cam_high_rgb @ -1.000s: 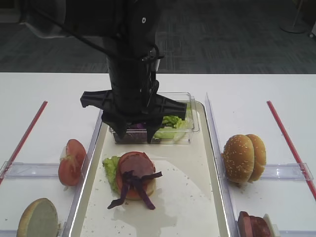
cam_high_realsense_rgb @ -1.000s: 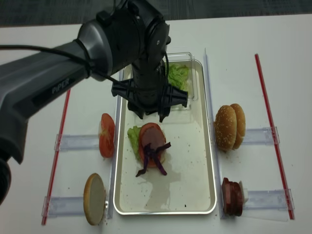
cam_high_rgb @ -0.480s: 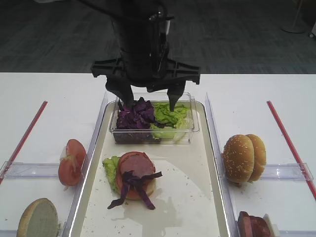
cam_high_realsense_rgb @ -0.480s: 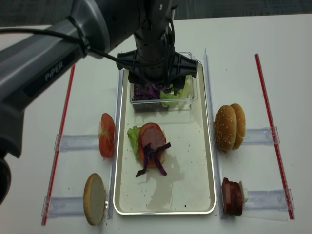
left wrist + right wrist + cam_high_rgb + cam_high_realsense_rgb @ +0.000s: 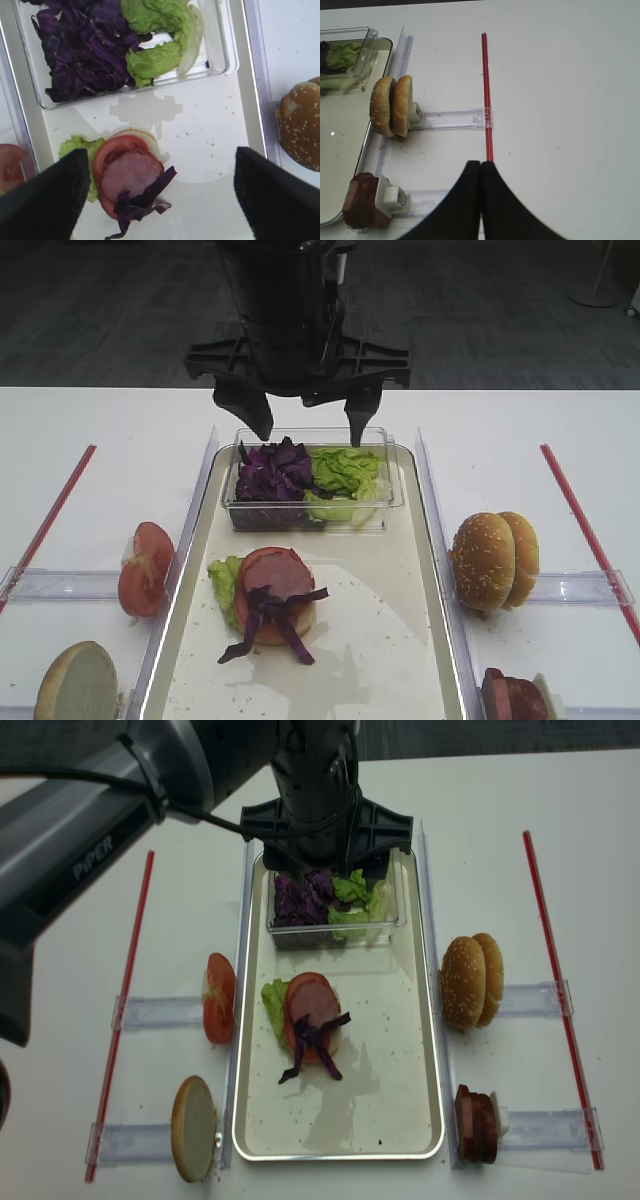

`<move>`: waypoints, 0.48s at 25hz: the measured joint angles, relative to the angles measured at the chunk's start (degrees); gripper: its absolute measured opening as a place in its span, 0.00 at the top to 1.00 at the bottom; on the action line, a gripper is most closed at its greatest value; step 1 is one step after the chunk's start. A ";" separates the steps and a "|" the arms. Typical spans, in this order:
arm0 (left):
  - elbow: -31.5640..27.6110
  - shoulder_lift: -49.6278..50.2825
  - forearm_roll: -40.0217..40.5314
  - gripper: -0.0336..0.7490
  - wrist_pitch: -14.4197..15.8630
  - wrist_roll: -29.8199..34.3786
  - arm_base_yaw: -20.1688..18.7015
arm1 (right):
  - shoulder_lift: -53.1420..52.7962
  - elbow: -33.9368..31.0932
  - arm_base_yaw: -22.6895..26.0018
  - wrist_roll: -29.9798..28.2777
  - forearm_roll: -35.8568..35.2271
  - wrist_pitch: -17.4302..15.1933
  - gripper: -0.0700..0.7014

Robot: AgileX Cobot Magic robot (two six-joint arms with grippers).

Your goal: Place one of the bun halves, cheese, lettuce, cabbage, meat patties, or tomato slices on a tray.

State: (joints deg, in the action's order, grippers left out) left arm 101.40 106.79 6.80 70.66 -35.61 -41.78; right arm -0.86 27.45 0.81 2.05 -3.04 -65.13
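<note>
**Left hand hangs wide open over the box of greens**

The left hand (image 5: 308, 428) is up in the air above the clear box (image 5: 312, 480). Its two fingers are spread far apart and hold nothing. The clear box sits at the far end of the tray (image 5: 385, 640). Inside the box, purple cabbage (image 5: 272, 472) fills the left side and green lettuce (image 5: 345, 475) fills the right side.

In the middle of the tray is a small stack. A lettuce leaf (image 5: 225, 578) pokes out on the left, a tomato slice (image 5: 112, 150) lies under a meat patty (image 5: 276, 573), and strips of cabbage (image 5: 277, 618) lie across the top.

On the table, left of the tray, stand more tomato slices (image 5: 143, 568) and one bun half (image 5: 77, 682) nearer the front. On the right stand two bun halves (image 5: 493, 560) side by side, and more meat patties (image 5: 512, 696) near the front corner.

The right hand (image 5: 480, 170) is shut tight with nothing in it. It hangs over the bare table beside a red strip (image 5: 486, 95), well away from the tray.
</note>
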 joint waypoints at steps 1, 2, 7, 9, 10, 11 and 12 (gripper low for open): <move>0.00 0.00 0.00 0.26 0.00 0.00 0.00 | 0.00 0.00 0.00 0.00 0.00 0.00 0.86; 0.00 0.00 0.00 0.26 0.00 0.00 0.00 | 0.00 0.00 0.00 0.00 0.00 0.00 0.86; 0.00 0.00 -0.25 0.26 0.12 0.56 0.99 | 0.00 0.00 0.00 0.00 0.00 0.00 0.86; 0.00 0.00 -0.98 0.26 0.12 1.59 2.71 | 0.00 0.00 0.00 0.00 0.00 0.00 0.86; 0.00 0.00 -1.09 0.26 0.12 2.10 3.54 | 0.00 0.00 0.00 0.00 0.00 0.00 0.86; 0.00 0.00 -1.09 0.26 0.12 2.85 4.64 | 0.00 0.00 0.00 0.00 0.00 0.00 0.86; 0.00 0.00 -1.20 0.26 0.12 3.68 5.89 | 0.00 0.00 0.00 0.00 0.00 0.00 0.86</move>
State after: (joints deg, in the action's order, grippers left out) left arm 101.40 106.79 5.61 70.78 -31.94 -35.89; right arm -0.86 27.45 0.81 2.05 -3.04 -65.13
